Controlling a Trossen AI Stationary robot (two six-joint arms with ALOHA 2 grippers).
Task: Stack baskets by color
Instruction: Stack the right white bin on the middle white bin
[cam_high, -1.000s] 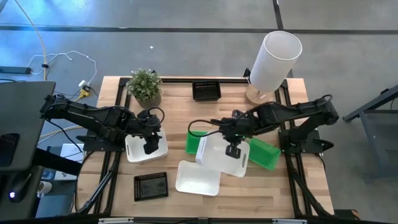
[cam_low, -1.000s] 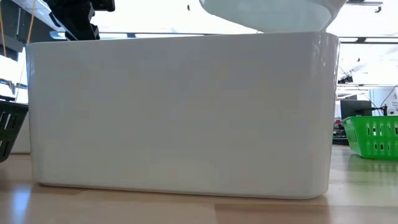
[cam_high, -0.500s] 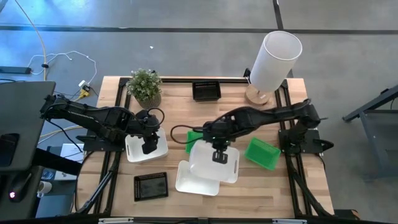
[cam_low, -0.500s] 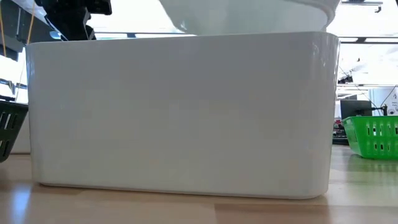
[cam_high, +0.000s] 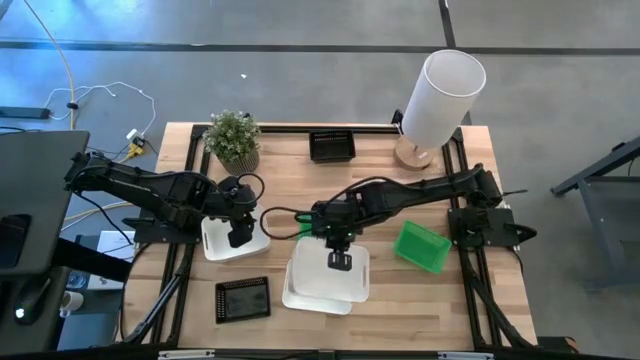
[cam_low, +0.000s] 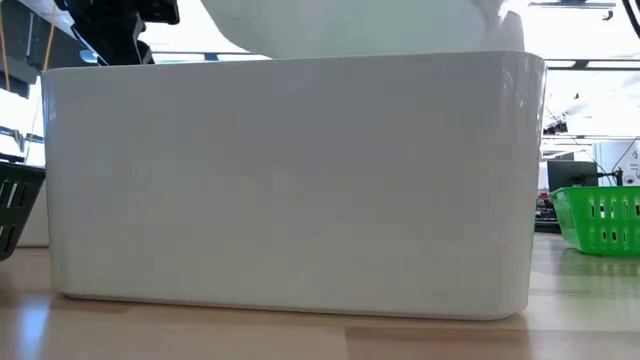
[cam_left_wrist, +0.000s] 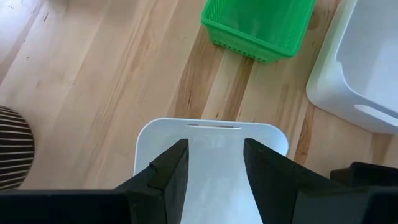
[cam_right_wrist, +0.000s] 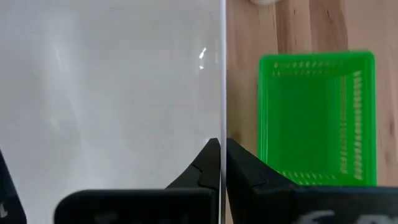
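My right gripper is shut on a white basket, which hangs over a second white basket near the table's front. The low view shows the carried basket above that second basket's tall wall. My left gripper stands open above a third white basket at the left, touching nothing. One green basket rests on its base at the right. Another green basket sits mid-table. My right gripper pinches the carried white basket's side wall at its rim, the thin wall standing edge-on between the two shut fingers. The fingers slant down onto it from the table's right. The basket is off the table; whether it touches the basket beneath, I cannot tell.
A black basket sits at the far edge, and another black basket lies near the front left. A potted plant stands at the far left and a tall white lamp at the far right.
My right gripper has carried the white basket toward the table's left and near edge and somewhat downward. The basket has come off the green baskets to above the white basket at the front, and the right green basket now shows whole.
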